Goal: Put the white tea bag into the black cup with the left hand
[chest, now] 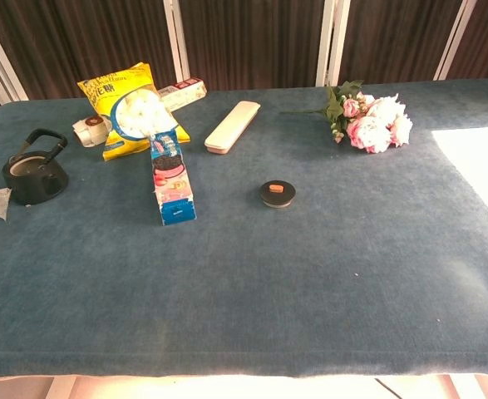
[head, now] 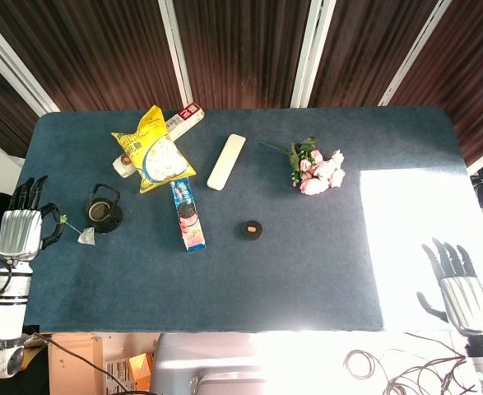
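The left hand [head: 19,231] pinched the string of the white tea bag [head: 85,237], which hung just right of it, beside the black cup [head: 101,211]. The cup stood up-right of the bag. Far across, the right hand [head: 457,284] lay released, fingers spread.

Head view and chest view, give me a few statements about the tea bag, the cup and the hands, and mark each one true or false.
1. The white tea bag is inside the black cup. False: it lies outside, on the side of the cup nearer the left hand.
2. A thin string runs from the tea bag toward the left hand. True.
3. The right hand holds the flowers. False: it is empty, fingers spread, far from them.
4. The cookie box lies between the cup and the small round tin. True.
5. The cup has a handle arching over its top. True.
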Robot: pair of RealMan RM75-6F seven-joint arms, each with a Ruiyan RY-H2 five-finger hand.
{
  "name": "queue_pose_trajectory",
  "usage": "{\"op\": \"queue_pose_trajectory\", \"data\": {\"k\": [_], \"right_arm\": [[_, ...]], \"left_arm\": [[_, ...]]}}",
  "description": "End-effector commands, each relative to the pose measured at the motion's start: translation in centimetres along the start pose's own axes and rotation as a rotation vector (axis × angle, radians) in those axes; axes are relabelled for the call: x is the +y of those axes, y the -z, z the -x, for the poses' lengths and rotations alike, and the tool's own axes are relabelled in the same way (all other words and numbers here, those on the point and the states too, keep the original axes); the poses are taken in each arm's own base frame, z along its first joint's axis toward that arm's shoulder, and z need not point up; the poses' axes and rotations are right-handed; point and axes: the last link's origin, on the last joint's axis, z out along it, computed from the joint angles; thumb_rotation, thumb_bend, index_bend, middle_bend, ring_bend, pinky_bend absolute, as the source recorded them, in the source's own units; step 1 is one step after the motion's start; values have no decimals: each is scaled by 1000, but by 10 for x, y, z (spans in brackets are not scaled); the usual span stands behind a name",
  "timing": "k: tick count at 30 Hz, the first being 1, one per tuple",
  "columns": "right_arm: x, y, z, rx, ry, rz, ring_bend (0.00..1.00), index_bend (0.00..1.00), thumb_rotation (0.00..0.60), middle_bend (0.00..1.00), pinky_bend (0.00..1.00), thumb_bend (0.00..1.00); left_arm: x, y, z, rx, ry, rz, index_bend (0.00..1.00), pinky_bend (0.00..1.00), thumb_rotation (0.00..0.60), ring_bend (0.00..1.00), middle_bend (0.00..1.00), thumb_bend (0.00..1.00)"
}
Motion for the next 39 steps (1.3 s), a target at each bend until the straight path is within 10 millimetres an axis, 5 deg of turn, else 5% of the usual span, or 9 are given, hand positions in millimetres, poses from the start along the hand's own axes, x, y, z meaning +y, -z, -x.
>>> {"op": "queue_pose_trajectory", "data": {"k": [1,10,19,39], "right_arm": [[0,0,0,0,0,0,0,0,600,0,0,241],[0,0,-1,-3,-7,-5,0,0,600,0,0,242],[2,0,-3,4,-14,5,0,0,600,0,0,242],[2,0,-2,6,-9,9,0,0,600,0,0,242]], "left_arm": [[1,-15,-12,38,-11,-5,684,113,600,0,88,373],[14,-49,-35,94,-43,-2,683,112,600,0,87,371],[27,-73,-36,81,-77,-1,684,113,600,0,88,370],[23,-59,-1,-64,-117,32,684,113,600,0,88,370]]}}
